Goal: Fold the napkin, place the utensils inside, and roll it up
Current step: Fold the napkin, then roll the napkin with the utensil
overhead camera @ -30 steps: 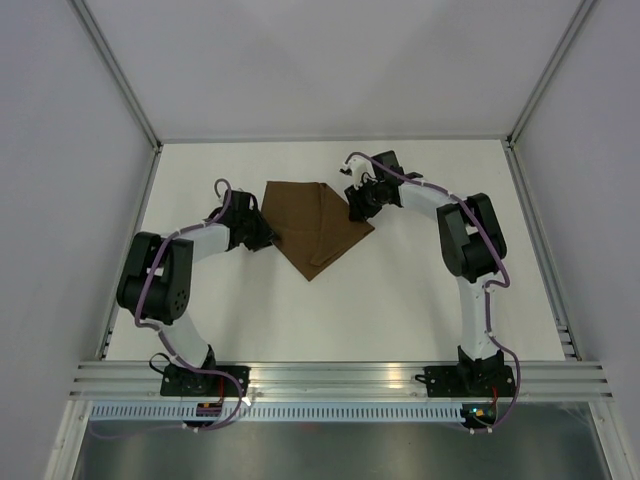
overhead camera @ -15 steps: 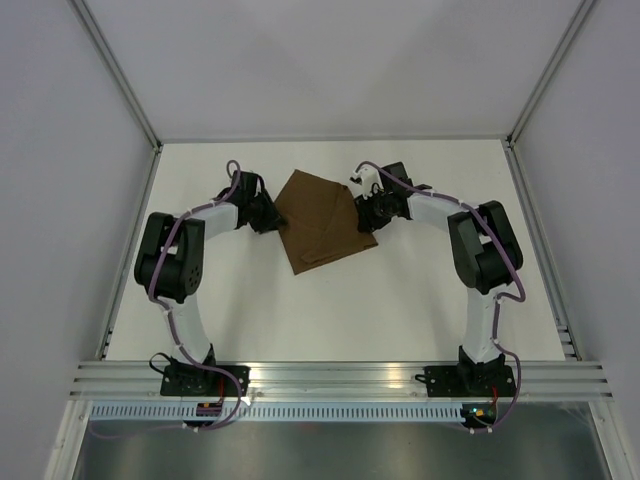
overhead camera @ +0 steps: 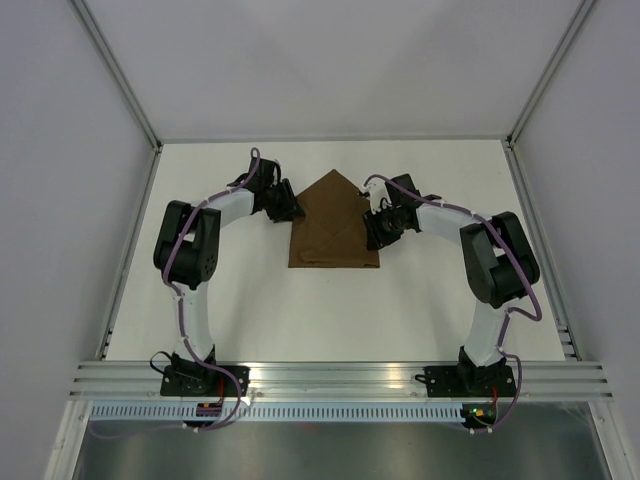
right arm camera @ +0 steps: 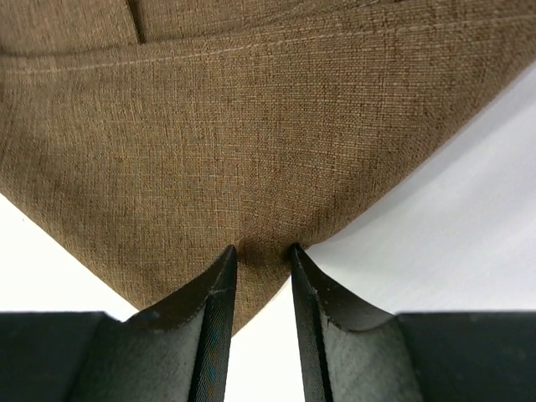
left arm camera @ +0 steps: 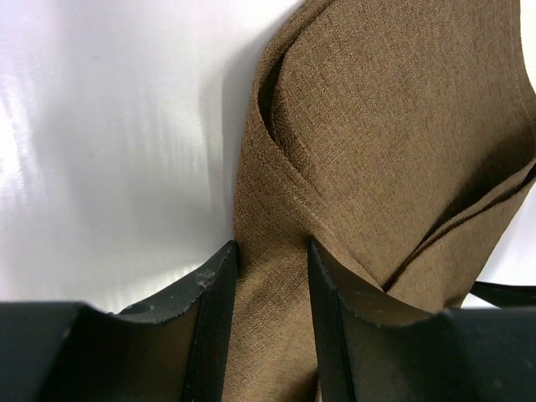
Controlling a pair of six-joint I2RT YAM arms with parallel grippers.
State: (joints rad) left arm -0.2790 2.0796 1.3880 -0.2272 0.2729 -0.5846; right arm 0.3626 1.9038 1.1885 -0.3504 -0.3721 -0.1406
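The dark brown napkin (overhead camera: 334, 226) lies on the white table, its top pulled up into a peak and its lower edge straight. My left gripper (overhead camera: 290, 212) is opening at the napkin's left edge; the left wrist view shows cloth (left arm camera: 368, 151) between the fingers (left arm camera: 213, 310). My right gripper (overhead camera: 374, 236) is part open at the napkin's right corner; the right wrist view shows the cloth corner (right arm camera: 251, 167) between the fingers (right arm camera: 219, 318). No utensils show in any view.
The white table (overhead camera: 330, 310) is framed by metal rails at the left (overhead camera: 125, 270) and right (overhead camera: 545, 260). Grey walls stand behind and at both sides. The arm bases sit at the near edge.
Both grippers have swung the napkin round: the left gripper moved up and right, the right gripper moved down. The cloth turned from a tilted diamond to a peaked shape with a level bottom edge.
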